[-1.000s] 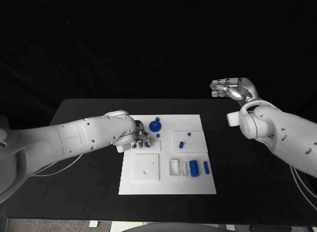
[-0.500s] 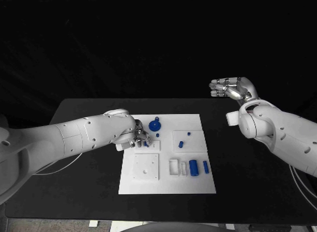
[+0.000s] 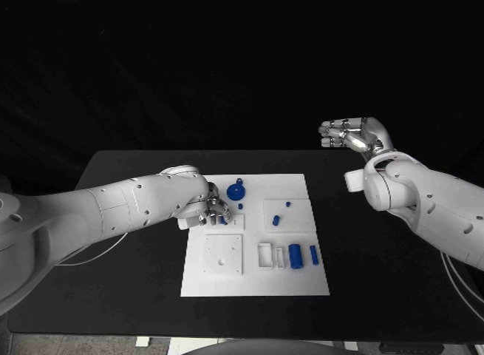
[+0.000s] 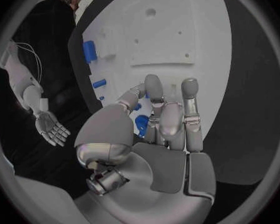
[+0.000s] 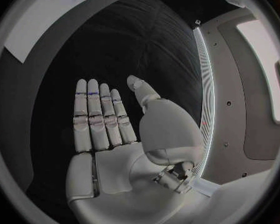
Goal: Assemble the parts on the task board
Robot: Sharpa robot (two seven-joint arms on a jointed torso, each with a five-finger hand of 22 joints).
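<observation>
Head view: the left hand (image 3: 208, 209) rests fingers-down on the task board (image 3: 258, 277), a blue part (image 3: 222, 219) at its fingertips. Left wrist view: whether the fingers (image 4: 154, 92) grip it, I cannot tell. Right wrist view: the right hand (image 5: 118, 127) is flat, fingers extended, empty.

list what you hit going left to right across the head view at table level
left arm → left hand on the task board's left part → blue round part → small blue peg → blue cylinder → blue bar → right arm
</observation>
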